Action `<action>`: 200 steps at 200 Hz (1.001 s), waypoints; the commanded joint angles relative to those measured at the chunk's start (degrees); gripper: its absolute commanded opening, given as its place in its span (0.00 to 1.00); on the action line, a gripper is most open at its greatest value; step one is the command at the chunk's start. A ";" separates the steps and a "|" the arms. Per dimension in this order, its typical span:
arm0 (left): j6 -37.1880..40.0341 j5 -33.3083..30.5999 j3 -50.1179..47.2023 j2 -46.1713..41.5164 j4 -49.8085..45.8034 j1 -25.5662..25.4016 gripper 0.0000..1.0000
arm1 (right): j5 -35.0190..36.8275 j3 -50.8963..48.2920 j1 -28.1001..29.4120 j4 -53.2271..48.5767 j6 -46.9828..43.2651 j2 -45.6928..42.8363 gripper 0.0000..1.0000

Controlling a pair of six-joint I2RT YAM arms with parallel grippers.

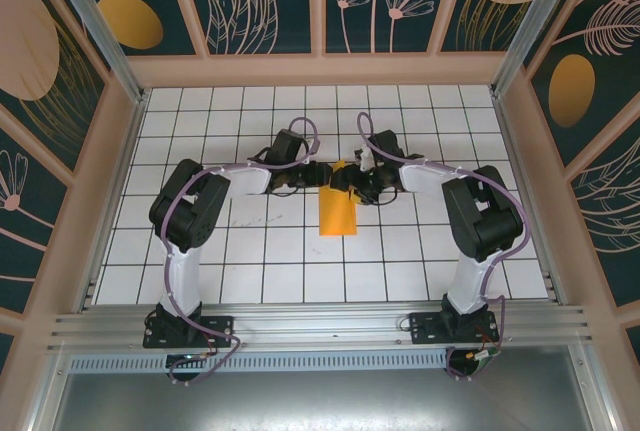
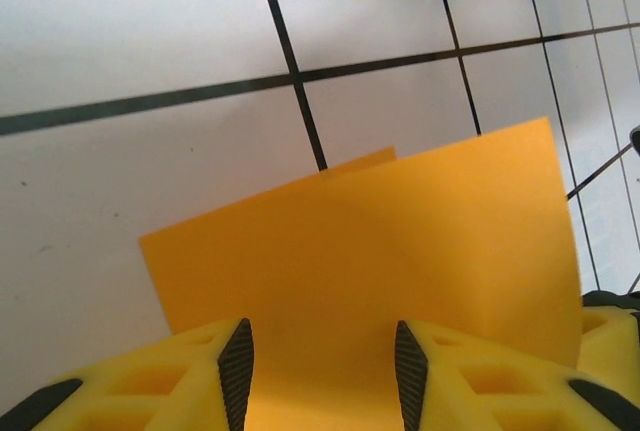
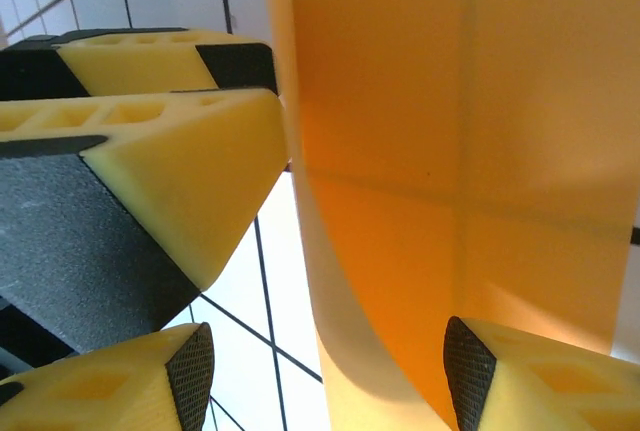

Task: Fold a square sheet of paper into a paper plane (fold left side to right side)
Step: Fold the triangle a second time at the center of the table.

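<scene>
White tiles covered the tabletop (image 1: 200,251), walled by patterned panels. Near its middle lay the square sheet of paper (image 1: 337,213), already narrowed to a 2-layer strip running toward the near edge. Both grippers met at its far end, likely to steady the layers for creasing. The left gripper (image 1: 321,175) stood open, pads (image 2: 237,366) straddling the sheet. The right gripper (image 1: 348,181) was open too, a curled layer between its fingers (image 3: 480,371).

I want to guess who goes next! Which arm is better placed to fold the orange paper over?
Probably left: the left gripper, open, straddles the orange paper on its left side; the right gripper sits opposite.
</scene>
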 commanded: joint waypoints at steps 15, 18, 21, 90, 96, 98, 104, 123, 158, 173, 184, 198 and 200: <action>0.08 1.35 0.11 -3.52 1.05 2.00 0.48 | -3.70 -1.56 -0.78 3.91 -0.87 0.11 0.65; 0.12 1.22 -0.07 -3.89 1.10 2.18 0.48 | -3.90 -1.61 -0.78 4.06 -0.87 0.13 0.65; 0.20 1.01 -0.29 -4.29 1.20 2.48 0.49 | -4.02 -1.68 -0.86 4.02 -0.82 0.14 0.65; 7.72 -7.42 -17.72 -25.65 7.01 5.01 0.60 | -4.50 -1.45 -2.01 0.80 1.02 -0.69 0.57; 8.84 -8.27 -19.72 -28.10 7.00 4.36 0.61 | -4.70 -1.21 -2.15 0.53 1.19 -0.68 0.56; 9.31 -8.67 -20.32 -28.84 6.87 4.10 0.61 | -4.78 -1.13 -2.24 0.39 1.23 -0.63 0.56; 10.58 -10.10 -22.01 -30.94 6.26 2.88 0.63 | -5.12 -0.90 -2.33 0.24 1.49 -0.63 0.56; 13.80 -15.00 -25.60 -36.59 3.74 -3.22 0.67 | -6.18 -0.31 -2.85 -0.27 2.02 -0.54 0.55; 13.15 -21.42 -29.93 -41.25 2.84 -15.78 0.70 | -6.94 0.41 -3.33 -0.74 2.39 0.09 0.55; 13.53 -24.41 -28.36 -39.69 0.52 -20.99 0.71 | -7.21 0.72 -3.29 -0.75 2.52 0.27 0.55; 13.86 -26.25 -26.36 -37.17 -1.36 -24.07 0.72 | -7.26 0.84 -3.30 -0.77 2.65 0.23 0.55; 14.72 -28.89 -23.26 -32.92 -3.58 -27.41 0.72 | -7.04 1.03 -3.30 -0.98 2.65 0.06 0.55; 14.85 -29.25 -22.75 -32.35 -3.90 -27.91 0.72 | -7.04 1.03 -3.31 -0.98 2.65 0.06 0.55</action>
